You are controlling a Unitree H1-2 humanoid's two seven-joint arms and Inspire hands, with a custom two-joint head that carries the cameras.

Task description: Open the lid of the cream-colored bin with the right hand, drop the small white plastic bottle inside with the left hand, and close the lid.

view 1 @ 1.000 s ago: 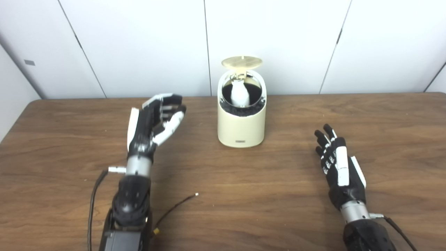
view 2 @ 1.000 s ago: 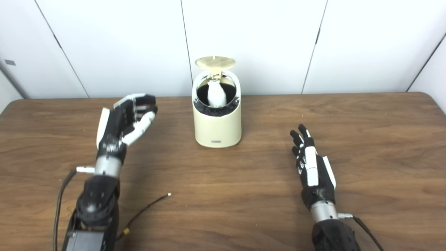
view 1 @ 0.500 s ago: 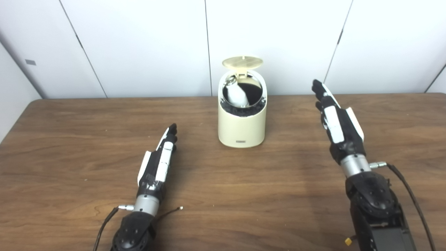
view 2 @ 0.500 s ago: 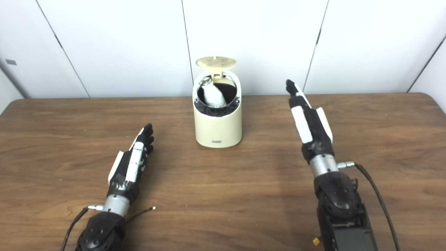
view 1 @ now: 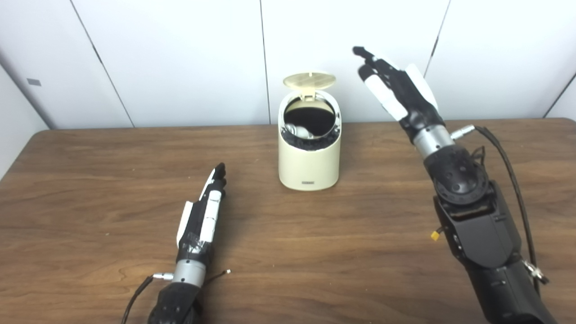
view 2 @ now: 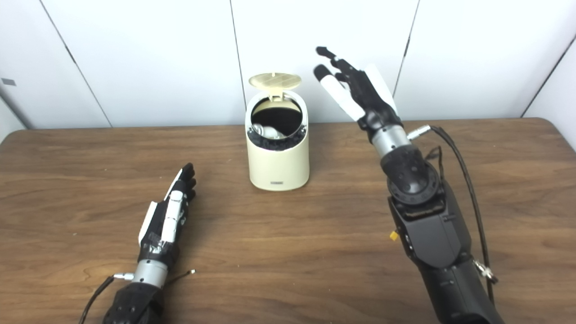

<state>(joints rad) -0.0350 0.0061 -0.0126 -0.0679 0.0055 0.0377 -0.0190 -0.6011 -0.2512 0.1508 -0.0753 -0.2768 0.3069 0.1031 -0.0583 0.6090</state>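
Step in hand: lid closing. Small white plastic bottle (view 1: 302, 131) lies inside cream-colored bin (view 1: 308, 165), low at left of opening. Lid (view 1: 309, 81) upright on rear hinge. Right robot hand (view 1: 396, 90) raised right of lid, fingers spread, grasping nothing. Left robot hand (view 1: 203, 216) held above tabletop (view 1: 315, 252), front-left of bin, released. Next: right robot hand sweeps over lid, presses it down onto rim.

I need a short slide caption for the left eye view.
Raised right hand beside cream-colored bin's open lid; small white plastic bottle inside.

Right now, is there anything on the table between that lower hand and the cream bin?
No: both views show only bare table between the left hand and the bin.
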